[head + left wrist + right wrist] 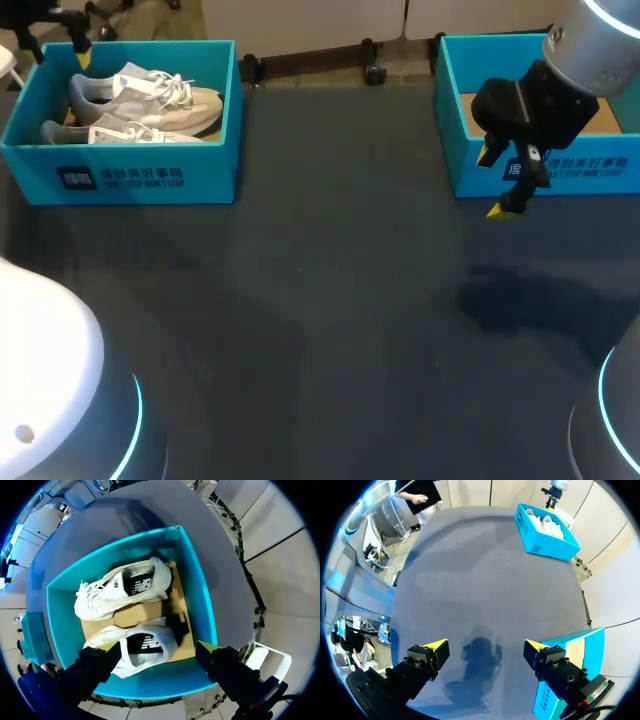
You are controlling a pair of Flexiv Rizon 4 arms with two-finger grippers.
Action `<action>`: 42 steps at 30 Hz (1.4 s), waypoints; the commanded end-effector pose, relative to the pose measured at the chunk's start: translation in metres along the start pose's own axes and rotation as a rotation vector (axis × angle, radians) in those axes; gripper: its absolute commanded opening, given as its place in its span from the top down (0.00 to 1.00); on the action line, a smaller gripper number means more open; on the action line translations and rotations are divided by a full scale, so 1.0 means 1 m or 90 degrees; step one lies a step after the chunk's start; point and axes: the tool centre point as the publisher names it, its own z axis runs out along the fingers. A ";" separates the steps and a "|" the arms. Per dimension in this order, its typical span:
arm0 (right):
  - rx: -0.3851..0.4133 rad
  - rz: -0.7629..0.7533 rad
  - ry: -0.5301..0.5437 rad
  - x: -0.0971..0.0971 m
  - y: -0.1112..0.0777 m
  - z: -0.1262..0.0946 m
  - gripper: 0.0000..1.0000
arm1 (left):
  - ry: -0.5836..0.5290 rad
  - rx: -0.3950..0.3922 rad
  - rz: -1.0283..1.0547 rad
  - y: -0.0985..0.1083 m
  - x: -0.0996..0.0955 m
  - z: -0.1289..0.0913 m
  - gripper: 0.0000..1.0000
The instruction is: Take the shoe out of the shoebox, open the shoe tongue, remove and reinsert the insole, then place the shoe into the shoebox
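Looked like square one, honestly. Found both shoes down inside the left shoebox (150, 180) at the far left corner of the table (320, 300), lying side by side on the cardboard floor, tongues not pulled open as far as visible. Caught the left gripper (160, 649) hanging over that box, yellow-tipped fingers spread wide and holding nothing, with one shoe (142, 647) right under it and the second shoe (117, 590) just ahead. Spotted the right gripper (495, 183) way over on the other side, also wide apart and empty, hovering above bare table just in front of the right shoebox (560, 170), well apart from either shoe. Couldn't make out any shoe in that right box, only cardboard, though partly hidden behind the arm. So, by my read: zero steps ticked off. Left to do: grab a shoe, lift it out, open the tongue, pull the insole and slide it back in, then drop the shoe back into the box. Guessed the left side for the first grab, being parked right over the shoes. Would need to come down and close on one shoe without snagging the other, given how close together.
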 end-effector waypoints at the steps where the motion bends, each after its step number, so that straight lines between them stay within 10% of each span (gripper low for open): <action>1: 0.002 0.000 0.001 -0.001 0.000 0.001 0.00 | 0.005 -0.019 0.000 -0.009 -0.003 0.001 0.00; 9: 0.002 0.000 0.001 -0.001 0.000 0.001 0.00 | 0.005 -0.019 0.000 -0.009 -0.003 0.001 0.00; 28: 0.002 0.000 0.001 -0.001 0.000 0.001 0.00 | 0.033 0.009 0.043 -0.087 -0.010 -0.001 0.00; 33: 0.002 0.000 0.001 -0.001 0.000 0.001 0.00 | 0.039 -0.013 0.025 -0.096 -0.008 0.005 0.15; 34: 0.002 0.000 0.001 -0.001 0.000 0.001 0.00 | 0.039 -0.013 0.021 -0.097 -0.007 0.007 0.31; 42: 0.002 0.000 0.001 -0.001 0.000 0.001 0.00 | 0.040 -0.020 0.011 -0.103 -0.004 0.016 0.42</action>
